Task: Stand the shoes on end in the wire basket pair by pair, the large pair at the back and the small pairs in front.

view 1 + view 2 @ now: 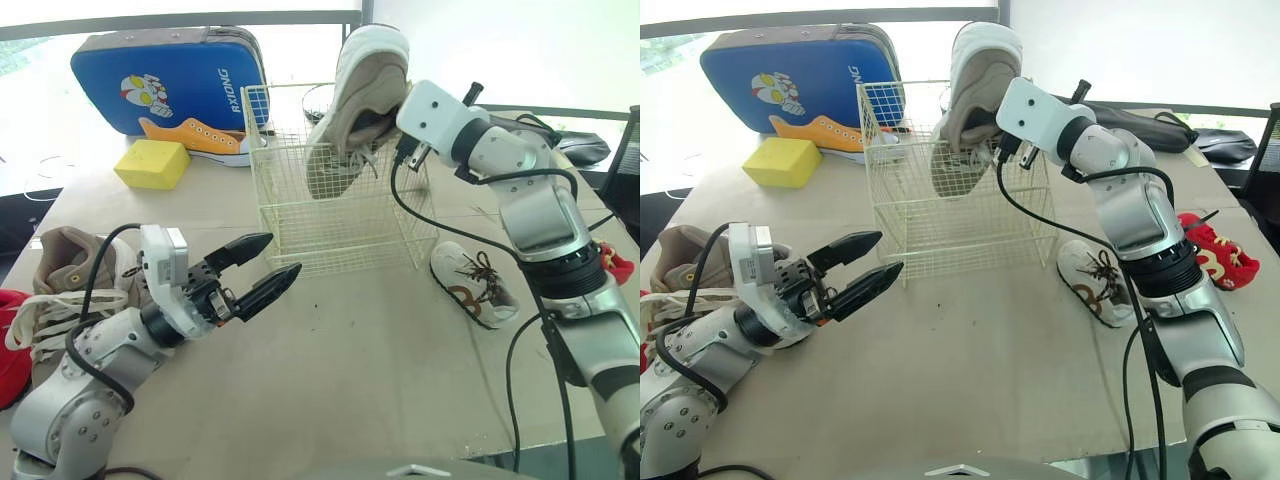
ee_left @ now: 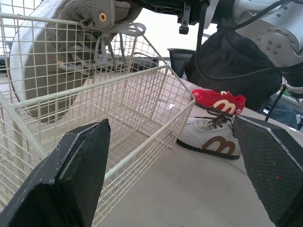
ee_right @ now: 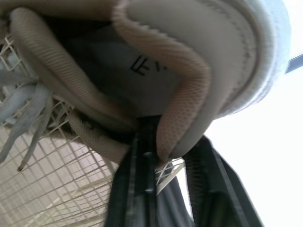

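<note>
Head view: large shoe (image 1: 358, 95) is being held toe-down inside wire basket (image 1: 300, 235), 12 o'clock on counter (image 1: 380, 380); left tool (image 1: 258, 270), 8 o'clock, spread.
Left wrist view: small shoe (image 2: 208, 139) lying beside basket.
Right wrist view: heel collar is being pinched by right tool (image 3: 168, 142).
Judged: large-pair step; seating at back, then release, needed.

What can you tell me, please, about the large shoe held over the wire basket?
The large shoe is a beige-grey sneaker, suede and mesh by its look, with a thick white sole and pale laces hanging loose. It hangs almost on end, toe down inside the wire basket toward its back, heel above the rim. The right end effector is shut on its heel collar, one finger inside the opening. Whether the toe touches the wire is unclear.
</note>
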Available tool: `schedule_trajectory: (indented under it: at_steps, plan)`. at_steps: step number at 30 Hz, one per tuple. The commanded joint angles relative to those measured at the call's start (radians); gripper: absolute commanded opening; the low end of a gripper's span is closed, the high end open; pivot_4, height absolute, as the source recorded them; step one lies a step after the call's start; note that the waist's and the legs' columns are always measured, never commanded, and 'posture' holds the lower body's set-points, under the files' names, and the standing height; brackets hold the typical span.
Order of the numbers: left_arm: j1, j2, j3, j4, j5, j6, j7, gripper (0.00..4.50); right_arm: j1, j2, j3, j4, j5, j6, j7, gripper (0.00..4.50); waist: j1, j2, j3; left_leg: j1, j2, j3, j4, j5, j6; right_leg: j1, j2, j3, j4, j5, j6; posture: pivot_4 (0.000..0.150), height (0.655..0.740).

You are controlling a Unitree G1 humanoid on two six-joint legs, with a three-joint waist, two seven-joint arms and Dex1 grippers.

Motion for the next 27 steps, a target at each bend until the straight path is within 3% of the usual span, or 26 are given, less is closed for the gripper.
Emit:
schedule_trajectory:
  at_steps: [1, 4, 11, 18, 21, 24, 26, 27]
  plan:
    - [0.0, 0.0, 0.015, -0.025, 0.0, -0.023, -0.004, 4.5, -0.001, 0.042, -0.085, -0.007, 0.086, 0.057, 0.005, 2.01, 0.0, 0.0, 0.0, 0.0, 0.0, 0.0, 0.0, 0.0, 0.0, 0.0, 0.0, 0.0, 0.0, 0.0, 0.0, 0.15, 0.74]
    - [-0.003, 0.002, 0.014, -0.023, 0.0, -0.023, -0.006, 4.5, -0.003, 0.071, -0.211, -0.064, 0.226, 0.239, 0.045, 3.31, 0.004, 0.001, 0.001, -0.002, 0.0, -0.001, 0.0, 0.0, 0.0, -0.001, 0.0, 0.0, 0.0, 0.0, 0.0, 0.15, 0.74]
    - [-0.013, 0.008, 0.013, -0.012, -0.004, -0.016, -0.014, 4.5, 0.041, 0.012, -0.385, -0.19, 0.423, 0.559, 0.058, 3.31, 0.011, 0.001, 0.001, -0.005, -0.002, -0.003, 0.001, -0.001, 0.002, -0.002, -0.002, -0.001, -0.001, 0.0, -0.001, 0.15, 0.74]
    - [-0.044, 0.018, -0.001, 0.001, -0.013, 0.0, -0.013, 4.5, 0.13, 0.011, -0.377, -0.198, 0.47, 0.659, -0.003, 3.31, 0.004, 0.001, 0.001, -0.005, -0.001, -0.003, 0.001, -0.003, 0.005, -0.002, -0.001, -0.002, -0.001, 0.0, 0.0, 0.15, 0.74]
    - [-0.057, 0.019, -0.007, 0.006, -0.013, 0.008, -0.014, 4.5, 0.14, 0.059, -0.371, -0.145, 0.491, 0.655, -0.028, 2.51, 0.003, 0.001, 0.001, -0.005, -0.001, -0.002, 0.001, -0.003, 0.005, -0.002, -0.001, -0.002, -0.001, 0.0, 0.0, 0.15, 0.74]
    - [-0.063, 0.022, -0.007, 0.007, -0.015, 0.014, -0.014, 4.5, 0.143, 0.096, -0.386, -0.139, 0.542, 0.696, -0.028, 0.88, 0.005, 0.001, 0.001, -0.005, -0.001, -0.002, 0.001, -0.002, 0.004, -0.002, -0.001, -0.002, -0.001, 0.0, 0.0, 0.15, 0.74]
    - [-0.065, 0.024, -0.003, 0.006, -0.018, 0.017, -0.011, 4.5, 0.148, 0.105, -0.397, -0.158, 0.57, 0.732, -0.034, 0.05, 0.007, 0.001, 0.001, -0.005, -0.001, -0.003, 0.001, -0.002, 0.004, -0.002, -0.001, -0.002, -0.001, 0.0, 0.0, 0.15, 0.74]
    - [-0.063, 0.025, -0.001, 0.004, -0.019, 0.018, -0.01, 4.5, 0.153, 0.111, -0.411, -0.18, 0.59, 0.766, -0.039, 0.05, 0.008, 0.001, 0.001, -0.005, -0.001, -0.003, 0.002, -0.002, 0.004, -0.002, -0.001, -0.002, -0.001, 0.0, 0.0, 0.15, 0.74]
